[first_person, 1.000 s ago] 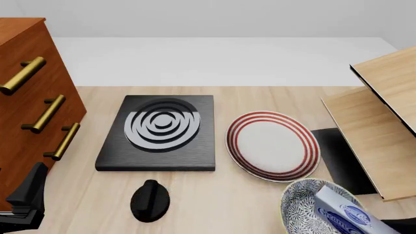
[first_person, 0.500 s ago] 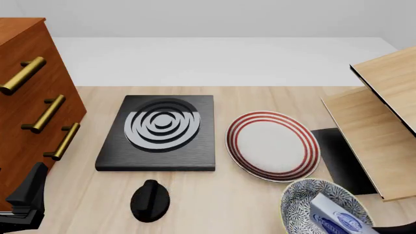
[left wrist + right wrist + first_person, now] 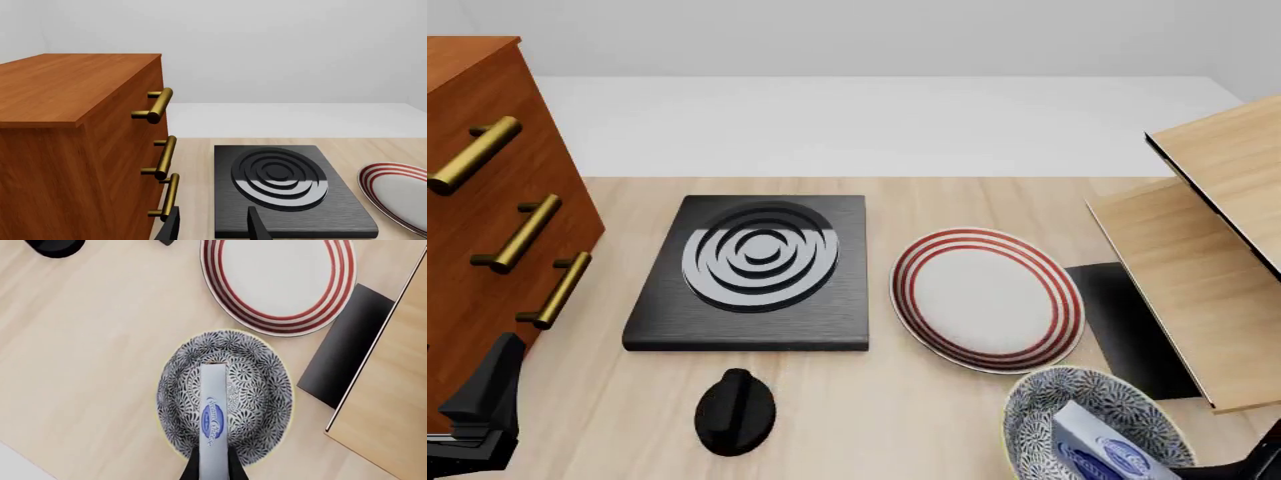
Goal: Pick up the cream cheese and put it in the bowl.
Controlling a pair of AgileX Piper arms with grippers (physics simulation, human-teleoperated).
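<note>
The cream cheese (image 3: pixel 213 410), a silver-grey box with a blue oval logo, hangs end-down inside the black-and-white floral bowl (image 3: pixel 267 385). My right gripper (image 3: pixel 213 465) is shut on the box's near end, one dark finger on each side. In the front view the box (image 3: pixel 1105 450) sits low in the bowl (image 3: pixel 1034 405) at the table's front right, and only a dark bit of the right arm (image 3: pixel 1252 462) shows. My left gripper (image 3: pixel 212 227) is open and empty at the front left (image 3: pixel 481 410), beside the drawers.
A white plate with red rings (image 3: pixel 988 298) lies just behind the bowl. A black burner plate (image 3: pixel 754 270) and a black knob (image 3: pixel 735 410) are mid-table. A wooden drawer cabinet (image 3: pixel 481 230) stands left, a wooden shelf (image 3: pixel 1201 260) over a black mat (image 3: pixel 1128 330) right.
The cream cheese has moved down, deeper into the bowl, still held by my right gripper. The left arm has not moved.
</note>
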